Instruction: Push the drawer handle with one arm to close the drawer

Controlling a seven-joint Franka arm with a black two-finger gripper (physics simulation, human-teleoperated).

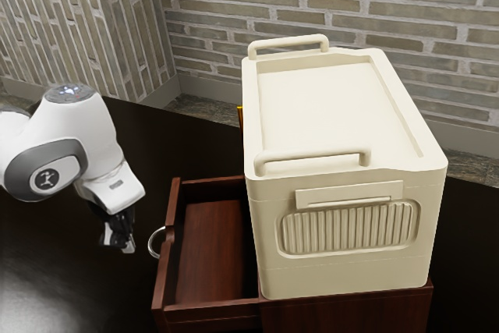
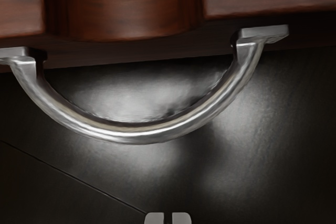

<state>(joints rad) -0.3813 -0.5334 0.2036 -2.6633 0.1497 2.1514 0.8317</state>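
Cream box [image 1: 351, 274] was nearest the camera in the exterior view, sitting on a dark red wooden cabinet [image 1: 343, 313], two raised bars across its top. Drawer [image 1: 162, 278] stood open, sticking out of the cabinet toward the exterior view's left, wooden floor visible inside. Metal handle [image 1: 150, 243] was on the drawer's outer face, facing the arm. Exterior view also gave brick walls [image 1: 351, 5] behind, plus a thin yellow-orange thing [image 1: 240, 117] partly hidden behind the box; too little of it to name.

Wrist view had the handle up close: one smooth silver arc, both flat ends fixed to the drawer face, a rounded cutout in the wood between them. It also picked up a thin line and pale glare on the black table [image 2: 262, 171], seen through and around the arc.

White arm [image 1: 58, 146] came in from the exterior view's left, bent over, hand angled down above the table. Gripper [image 1: 123, 244] was closed, holding nothing, just outside the handle and apart from it. Wrist view showed the gripper's [image 2: 168, 217] two tips side by side, thin dark line between.
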